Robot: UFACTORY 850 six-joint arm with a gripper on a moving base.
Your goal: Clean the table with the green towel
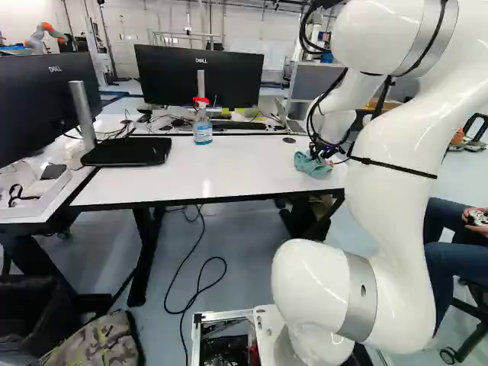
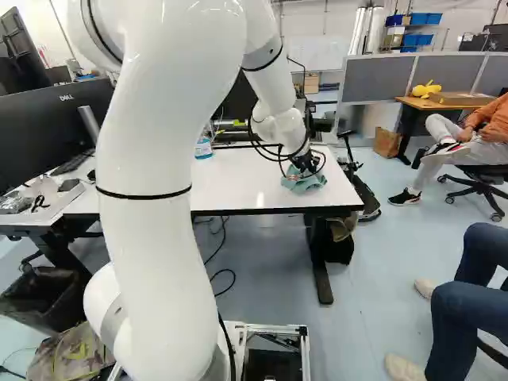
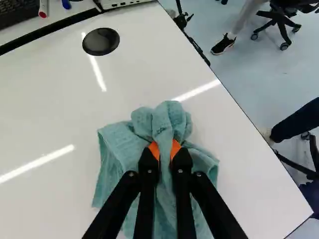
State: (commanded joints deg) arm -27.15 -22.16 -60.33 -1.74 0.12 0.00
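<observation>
The bunched teal-green cloth towel (image 3: 172, 114) lies on the white rectangular table with a black edge (image 1: 229, 164), near its right-hand end. The black two-fingered gripper (image 2: 304, 163) has closed on it: a raised fold is pinched between the orange pads (image 3: 153, 150), with loose cloth spread around both fingers. Taking twelve as straight ahead of the gripper in the wrist view, a flat round black disc (image 3: 100, 41) sits on the table at eleven o'clock. Farther out, between ten and eleven, are a white marker with a red end (image 3: 43, 9) and a black keyboard (image 3: 17, 12). The table's nearest corner points to four.

With twelve straight ahead of the base, a clear spray bottle of blue liquid with a red top (image 1: 203, 130) stands at ten o'clock from the towel. A wide black monitor (image 1: 171, 72) stands behind it. On the floor at eight is a camouflage-patterned fabric bag (image 1: 95, 343).
</observation>
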